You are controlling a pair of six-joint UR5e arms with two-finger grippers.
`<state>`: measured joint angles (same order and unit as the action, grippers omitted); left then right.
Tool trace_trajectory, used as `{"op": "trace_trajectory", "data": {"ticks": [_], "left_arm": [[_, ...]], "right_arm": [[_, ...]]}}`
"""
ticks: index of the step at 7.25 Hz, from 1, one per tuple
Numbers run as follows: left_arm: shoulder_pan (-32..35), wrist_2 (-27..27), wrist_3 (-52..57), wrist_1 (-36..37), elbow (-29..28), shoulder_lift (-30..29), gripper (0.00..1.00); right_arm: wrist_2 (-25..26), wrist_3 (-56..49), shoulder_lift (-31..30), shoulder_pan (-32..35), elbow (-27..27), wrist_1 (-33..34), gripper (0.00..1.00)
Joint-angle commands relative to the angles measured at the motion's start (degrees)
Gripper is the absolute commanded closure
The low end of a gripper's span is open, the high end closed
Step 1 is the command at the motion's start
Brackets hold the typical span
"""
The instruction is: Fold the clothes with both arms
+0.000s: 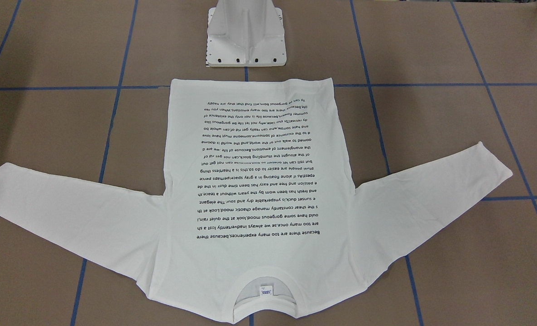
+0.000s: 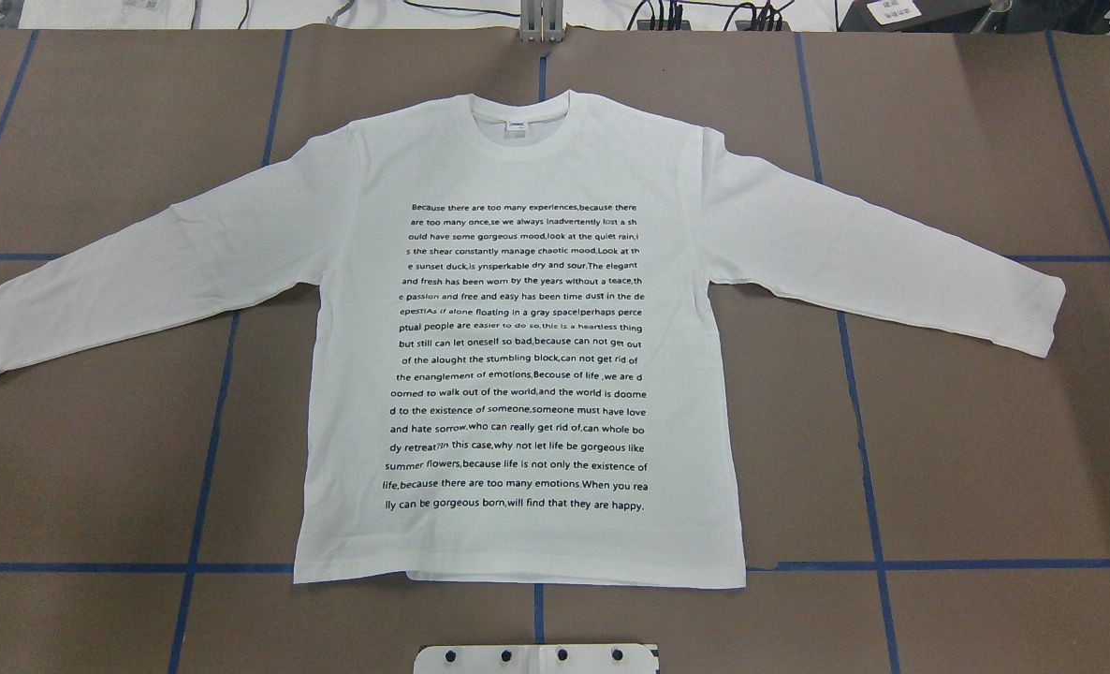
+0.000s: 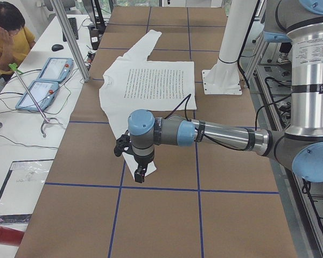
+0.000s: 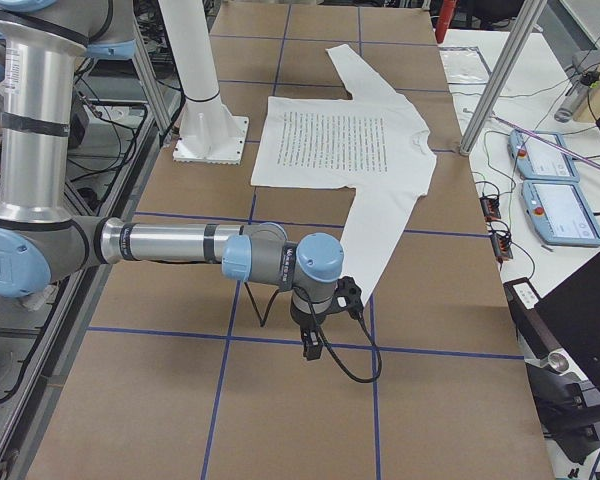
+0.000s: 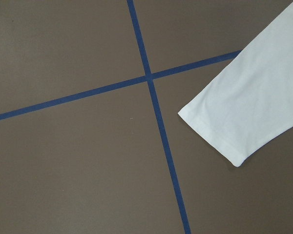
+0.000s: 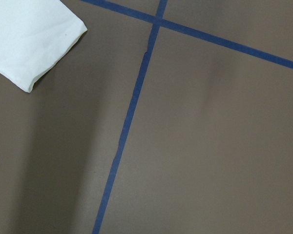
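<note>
**Overhead exterior: shirt spread flat, an arm near each cuff**

Overhead exterior. White long-sleeved T-shirt [image 2: 518, 374] lies flat and unfolded, print side up, in the middle of the brown tabletop [image 2: 985, 449]. The collar [image 2: 527, 117] is toward the far edge. The hem is nearest the robot, a little short of the white pedestal base [image 2: 536, 658]. A neck label [image 2: 518, 127] shows inside the collar. A block of black printed text [image 2: 518, 356] runs from the chest to near the hem. Both sleeves are spread wide and angle slightly toward the robot. Blue tape lines [image 2: 859, 393] grid the tabletop, and the shirt overlaps several of them.

Exterior left. The left arm [image 3: 226, 134] reaches out over the tabletop with its forearm about level. The left hand [image 3: 140, 173] points down at the end of the near sleeve. It is well above the cloth and holds nothing; cannot tell how far apart its fingers are. In the left wrist-mounted view that sleeve's cuff [image 5: 210, 131] lies flat at the right, just beside a tape crossing.

Exterior right. The right arm [image 4: 170, 243] is stretched out the same way. The right hand [image 4: 310, 345] points down near the other sleeve's end, next to a tape line. Finger spacing: cannot tell. Hold: nothing. In the right wrist-mounted view that cuff [image 6: 53, 53] sits in the upper left corner, apart from the tape crossing.

A person in a yellow shirt [image 3: 8, 37] sits at the side bench, near two blue-framed pendants [image 3: 43, 83].
</note>
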<state>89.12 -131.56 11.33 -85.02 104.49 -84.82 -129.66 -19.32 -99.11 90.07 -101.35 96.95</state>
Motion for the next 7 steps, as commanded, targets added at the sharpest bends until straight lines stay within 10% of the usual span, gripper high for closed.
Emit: {"op": "trace_trajectory", "data": {"ticks": [1, 4, 7], "left_arm": [[0.0, 0.3, -0.1, -0.2, 2.7, -0.1, 0.0], [0.0, 0.0, -1.2, -0.7, 6.4, -5.3, 0.0], [-0.1, 7.0, -2.3, -20.1, -0.6, -13.1, 0.0]], "right_arm": [[-0.1, 0.0, 0.1, 0.0, -2.1, 0.0, 0.0], [0.1, 0.2, 3.3, 0.1, -8.1, -0.4, 0.0], [-0.9, 6.0, 6.9, 0.1, -5.6, -2.0, 0.0]]}}
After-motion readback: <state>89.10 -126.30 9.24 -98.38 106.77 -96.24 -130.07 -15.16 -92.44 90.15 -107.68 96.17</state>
